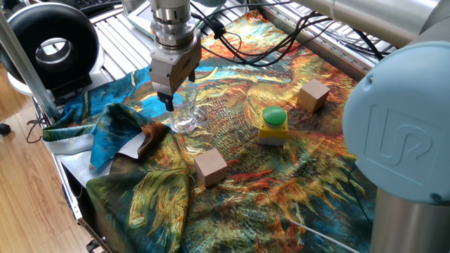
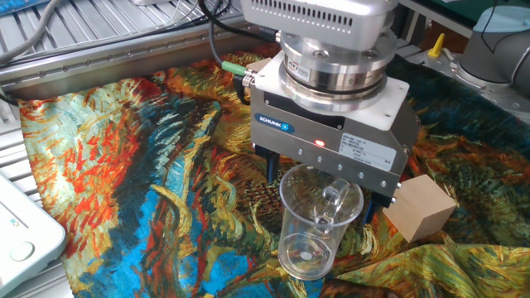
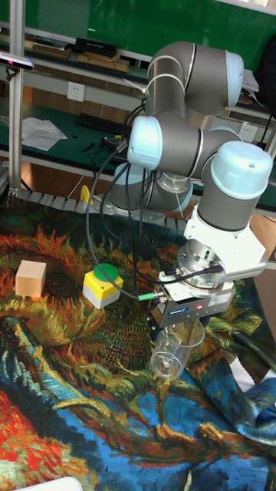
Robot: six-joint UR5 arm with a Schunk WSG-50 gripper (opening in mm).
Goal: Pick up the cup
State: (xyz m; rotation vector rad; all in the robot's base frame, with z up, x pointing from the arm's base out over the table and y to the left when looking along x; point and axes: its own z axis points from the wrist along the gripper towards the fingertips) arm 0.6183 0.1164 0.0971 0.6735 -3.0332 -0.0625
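Note:
The cup [image 2: 317,223] is a clear glass mug standing upright on the painted cloth, also seen in one fixed view as the cup [image 1: 184,112] and in the tall view as the cup [image 3: 173,351]. My gripper [image 2: 323,186] hangs right over its rim, open, with one dark finger on each side of the glass. The gripper [image 1: 179,98] shows its left finger beside the glass; the other is partly hidden behind it. In the tall view the gripper [image 3: 181,328] sits on top of the cup. The fingers do not press the glass.
Two wooden cubes [image 1: 211,167] [image 1: 313,95] and a yellow box with a green button [image 1: 273,124] lie on the cloth. One cube [image 2: 418,207] sits close to the right of the cup. Bunched blue cloth folds [image 1: 116,130] rise on the left. Cables [image 1: 239,42] trail behind.

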